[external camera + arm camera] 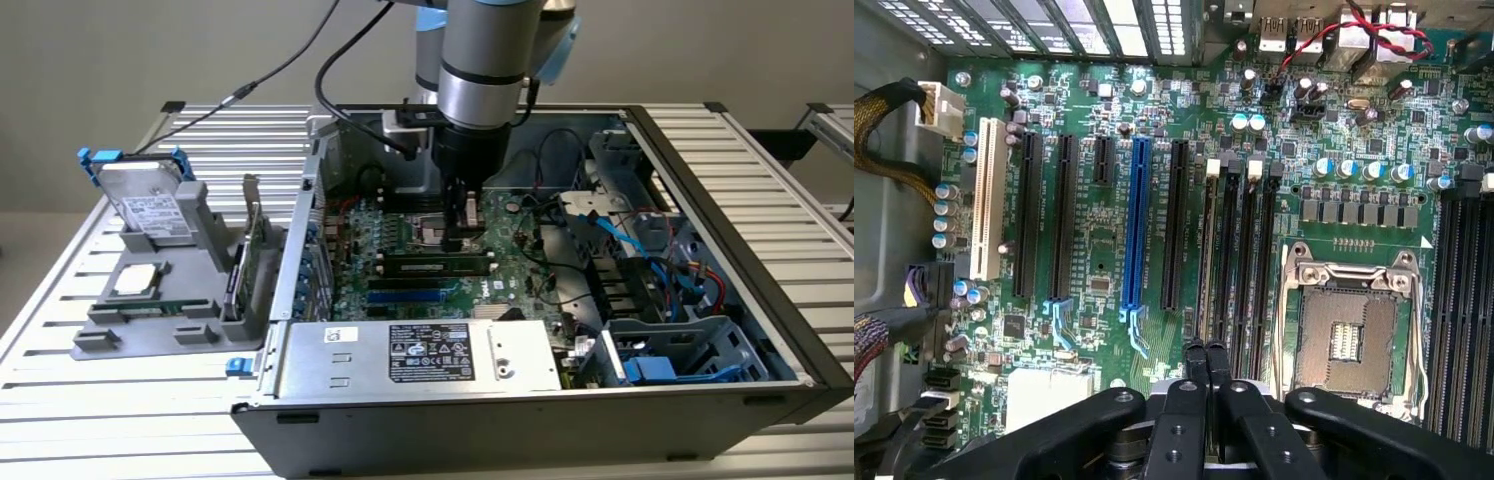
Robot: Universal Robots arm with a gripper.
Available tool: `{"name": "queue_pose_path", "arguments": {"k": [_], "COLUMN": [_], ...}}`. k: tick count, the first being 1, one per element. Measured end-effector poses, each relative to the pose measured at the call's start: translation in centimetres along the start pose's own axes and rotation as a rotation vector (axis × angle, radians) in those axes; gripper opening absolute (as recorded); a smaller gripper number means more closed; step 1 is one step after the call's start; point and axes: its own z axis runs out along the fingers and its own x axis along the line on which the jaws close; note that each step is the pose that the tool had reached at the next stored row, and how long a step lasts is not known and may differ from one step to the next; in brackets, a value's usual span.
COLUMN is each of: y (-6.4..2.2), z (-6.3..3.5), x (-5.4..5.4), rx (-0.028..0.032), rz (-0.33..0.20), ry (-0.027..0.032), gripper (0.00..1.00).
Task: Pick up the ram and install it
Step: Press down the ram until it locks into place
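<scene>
Green ram (430, 265) — one stick — sits slotted beside the tool (466, 238).

You're seeing a silver-grey tubular arm (481, 50) with a blue joint cap and a black cable looping off it, then a black wrist; the gripper (1206, 362) has black linkage bars with round pivot screws.

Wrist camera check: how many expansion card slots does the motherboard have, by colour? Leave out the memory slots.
white slot: 1
blue slot: 1
black slots: 4, one of them short
Total: 6
</scene>
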Motion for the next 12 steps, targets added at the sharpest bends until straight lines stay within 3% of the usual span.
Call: {"name": "queue_pose_path", "arguments": {"k": [8, 12], "y": [-1.84, -2.17], "z": [-0.01, 0.55], "x": [0.4, 0.1], "rx": [0.0005, 0.0003], "rz": [0.0, 0.002], "ry": [-0.002, -0.002], "gripper": [0.1, 0.1]}}
